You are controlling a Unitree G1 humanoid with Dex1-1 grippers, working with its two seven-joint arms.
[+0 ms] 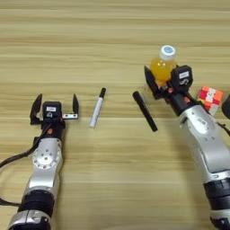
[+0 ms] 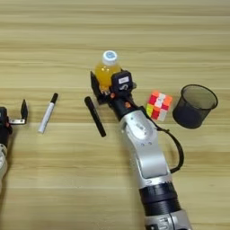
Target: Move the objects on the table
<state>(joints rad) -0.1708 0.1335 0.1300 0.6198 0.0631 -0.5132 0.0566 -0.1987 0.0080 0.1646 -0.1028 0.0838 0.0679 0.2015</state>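
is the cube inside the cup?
No. The multicoloured puzzle cube sits on the table just left of the dark grey translucent cup, outside it.

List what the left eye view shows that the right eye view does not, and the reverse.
Only the left eye view shows the whole left gripper, open, with its arm; the right eye view catches one finger at the edge. Only the right eye view shows the whole dark mesh cup. Both show the right gripper around the orange-juice bottle, the black marker, the white marker and the puzzle cube.
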